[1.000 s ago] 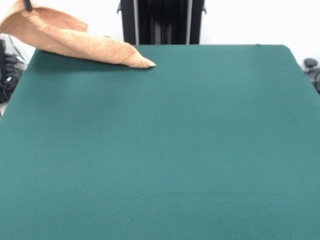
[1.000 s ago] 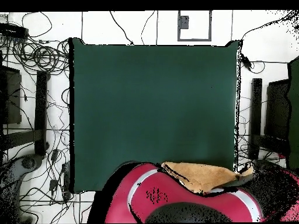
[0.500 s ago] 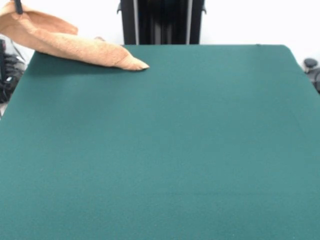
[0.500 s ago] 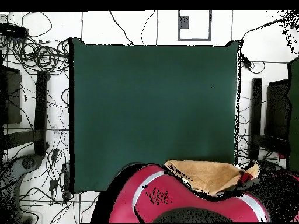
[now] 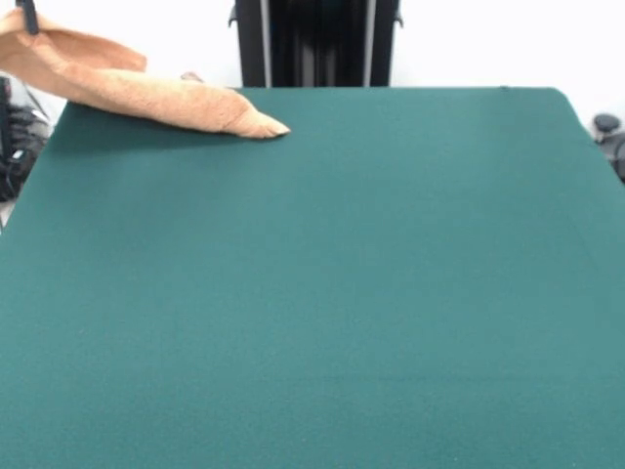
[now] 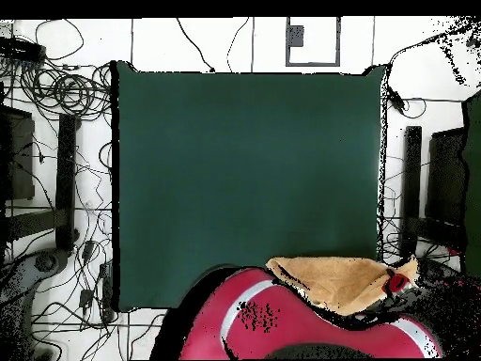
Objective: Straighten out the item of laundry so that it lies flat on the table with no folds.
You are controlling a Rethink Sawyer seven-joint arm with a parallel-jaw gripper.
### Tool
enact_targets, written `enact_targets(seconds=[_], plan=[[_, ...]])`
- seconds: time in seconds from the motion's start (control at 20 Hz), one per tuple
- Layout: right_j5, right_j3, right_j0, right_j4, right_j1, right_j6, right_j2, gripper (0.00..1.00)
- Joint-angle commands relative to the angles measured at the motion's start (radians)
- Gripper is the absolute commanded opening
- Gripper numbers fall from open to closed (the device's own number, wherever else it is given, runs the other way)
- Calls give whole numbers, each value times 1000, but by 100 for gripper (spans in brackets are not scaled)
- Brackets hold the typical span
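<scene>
Front view: the gripper (image 5: pixel 26 17) appears only as a dark tip at the upper left corner, pinching the raised corner of the towel (image 5: pixel 146 90). From that tip the towel slopes down to a pointed end resting on the far left part of the table (image 5: pixel 322 293), its cloth folded over itself. Overhead view: the red arm (image 6: pixel 282 324) covers the table's edge beside the towel (image 6: pixel 333 280), a part the front view omits. No tag or writing is legible in either view.

towel (image 5: pixel 146 90) folded, table's (image 5: pixel 342 293) far corner
</scene>
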Motion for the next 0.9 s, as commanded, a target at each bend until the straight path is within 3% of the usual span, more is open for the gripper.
enact_targets(seconds=[0.05, 0.35, 0.6, 0.9], plan=[[63, 76, -41, 222, -71, -299, 253, 0], [-24, 177, 24, 185, -109, -381, 252, 0], [-41, 234, 90, 111, -160, -335, 211, 0], [-33, 274, 105, 116, -216, -213, 203, 0]])
